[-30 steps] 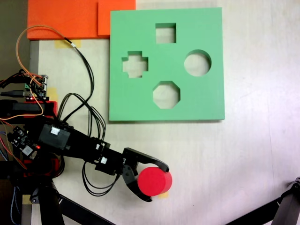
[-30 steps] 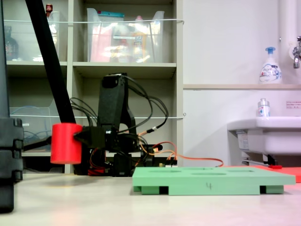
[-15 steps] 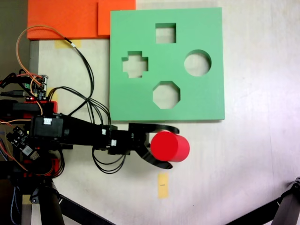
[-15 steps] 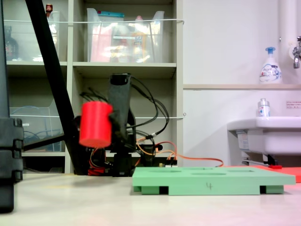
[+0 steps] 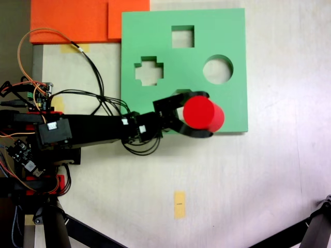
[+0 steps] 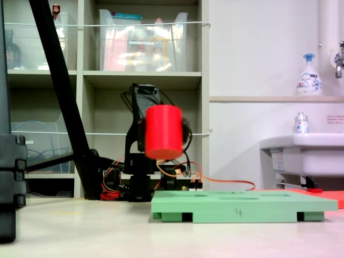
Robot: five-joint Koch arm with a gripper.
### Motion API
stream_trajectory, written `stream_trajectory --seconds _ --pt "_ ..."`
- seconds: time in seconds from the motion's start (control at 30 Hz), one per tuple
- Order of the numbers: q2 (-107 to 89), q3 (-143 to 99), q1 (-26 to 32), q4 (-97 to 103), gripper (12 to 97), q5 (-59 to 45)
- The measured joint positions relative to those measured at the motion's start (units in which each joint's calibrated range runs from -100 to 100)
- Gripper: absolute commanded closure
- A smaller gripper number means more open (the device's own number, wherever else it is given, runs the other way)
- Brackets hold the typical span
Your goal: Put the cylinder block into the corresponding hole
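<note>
Hand [image 5: 202, 114] closed around cylinder block [image 5: 203, 113], held high over near edge of green board [image 5: 234, 31]. Round hole [image 5: 217, 70] not yet reached. Block could be dropped early, landing on octagon hole [image 5: 182, 93] beside it.

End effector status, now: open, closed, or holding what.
End effector: closed on the cylinder block, carried in the air above the green board.

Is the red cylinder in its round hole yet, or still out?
Out. The cylinder block hangs in the tool well above the green board; the circular cut-out is empty.
</note>
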Motion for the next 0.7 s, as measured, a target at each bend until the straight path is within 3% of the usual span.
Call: stream_trajectory --seconds 0.7 --pt "19.84 14.99 7.18 -6.27 69.5 -0.15"
